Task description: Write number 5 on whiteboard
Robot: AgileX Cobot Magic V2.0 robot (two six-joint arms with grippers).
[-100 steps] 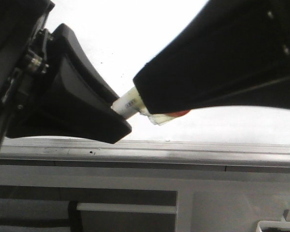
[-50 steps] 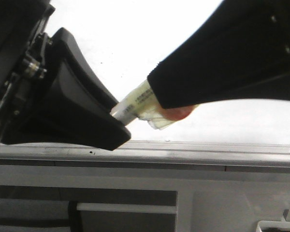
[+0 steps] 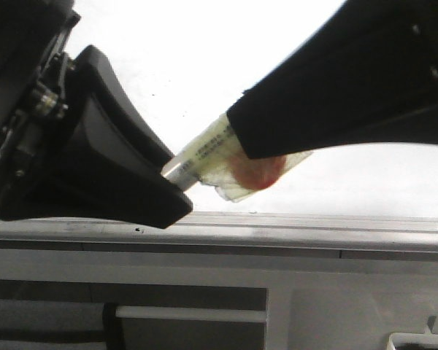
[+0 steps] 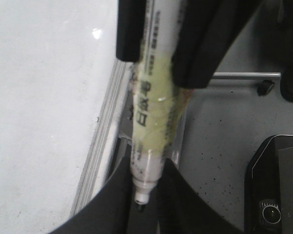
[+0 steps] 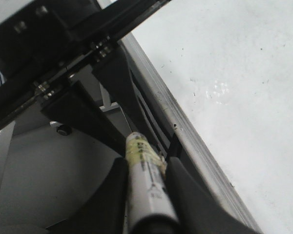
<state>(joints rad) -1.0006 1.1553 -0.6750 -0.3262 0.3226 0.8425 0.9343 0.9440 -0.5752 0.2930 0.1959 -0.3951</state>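
A white marker [image 3: 204, 154] with yellowish tape on its barrel spans the gap between my two grippers, above the near edge of the whiteboard [image 3: 204, 58]. My right gripper [image 5: 146, 165] is shut on the barrel [image 5: 144, 170]. The uncapped nib end [image 4: 139, 195] lies between the fingers of my left gripper [image 4: 144, 209], which press on the marker's neck from both sides. An orange patch [image 3: 257, 173] shows under the tape by the right fingers. No number 5 shows on the parts of the whiteboard [image 5: 234, 73] in view.
The board's grey aluminium edge strip [image 3: 277, 226] runs below the grippers, with grey panels [image 3: 350, 306] beyond it. In the left wrist view, speckled grey floor [image 4: 215, 161] and a black device [image 4: 276, 185] lie beside the board [image 4: 39, 97].
My right gripper has drawn up and to the right, so more of the taped barrel and the orange patch shows. The left gripper has shifted slightly left.
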